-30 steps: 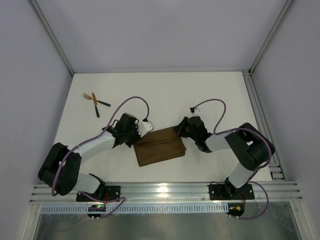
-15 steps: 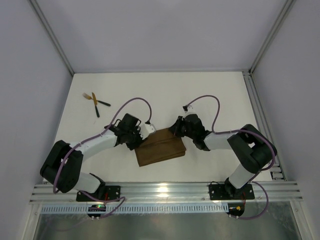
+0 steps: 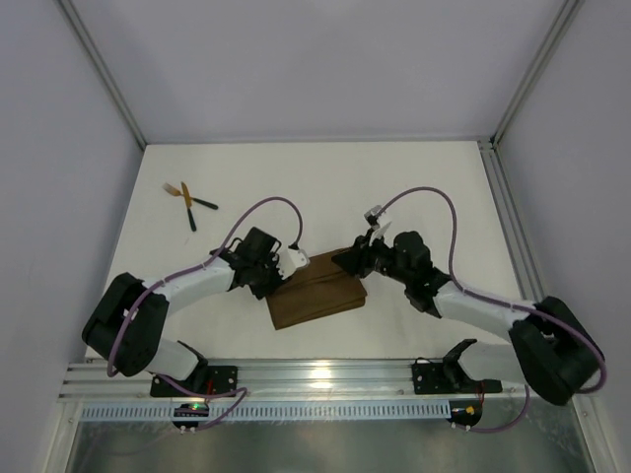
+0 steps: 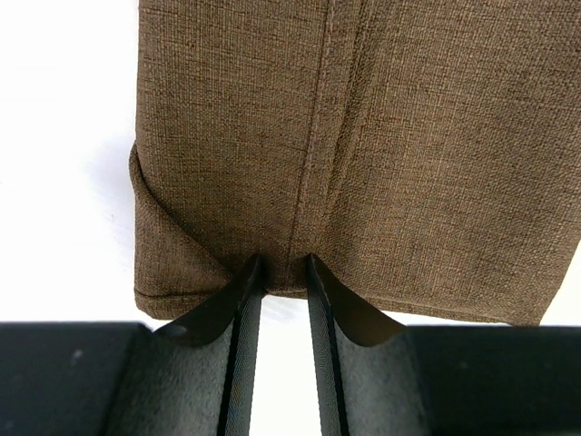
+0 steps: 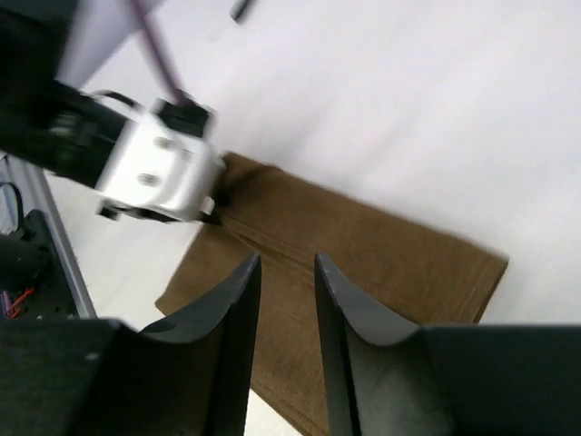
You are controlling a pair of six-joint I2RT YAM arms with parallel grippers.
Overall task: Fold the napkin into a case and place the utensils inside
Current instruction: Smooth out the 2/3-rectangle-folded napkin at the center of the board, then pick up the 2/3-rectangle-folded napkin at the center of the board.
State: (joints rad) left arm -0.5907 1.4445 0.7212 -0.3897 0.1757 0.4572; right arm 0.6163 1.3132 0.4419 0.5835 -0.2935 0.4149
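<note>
The napkin (image 3: pixel 317 293) is a plain dark brown with a fine woven texture and no print, lying on a white desk (image 3: pixel 325 187). The utensils (image 3: pixel 187 201) have gold heads and thin black handles. Both grippers' fingers (image 4: pixel 238 300) are black.

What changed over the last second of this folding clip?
The right gripper lifted off the napkin and its arm swung out to the right. The left gripper crept slightly along the cloth's edge. The napkin and the utensils stayed put.
</note>
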